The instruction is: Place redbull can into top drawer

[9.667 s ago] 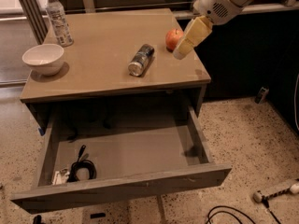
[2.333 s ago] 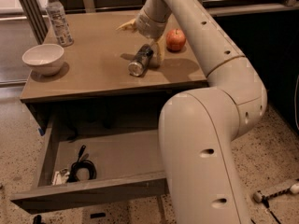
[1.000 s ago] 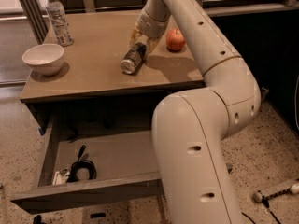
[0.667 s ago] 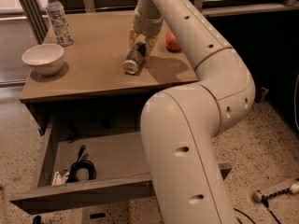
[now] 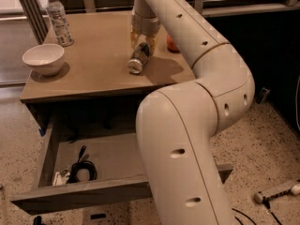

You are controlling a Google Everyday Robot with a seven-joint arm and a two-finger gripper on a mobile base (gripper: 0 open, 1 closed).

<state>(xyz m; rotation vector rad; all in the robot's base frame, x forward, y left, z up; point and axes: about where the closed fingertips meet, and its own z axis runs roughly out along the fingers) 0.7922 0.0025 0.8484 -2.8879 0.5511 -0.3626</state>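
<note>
Your tool (image 5: 143,40) sits right over the redbull can (image 5: 139,58) on the table (image 5: 93,74) — whether it is clamped on the can, you cannot tell. The can lies tilted, dark blue and silver, its shiny end facing you. Below, the top drawer (image 5: 84,196) stands open.

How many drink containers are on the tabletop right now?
2: the water bottle at the far corner behind the bowl, and the redbull can mid-table at the gripper. The arm may hide others.
</note>
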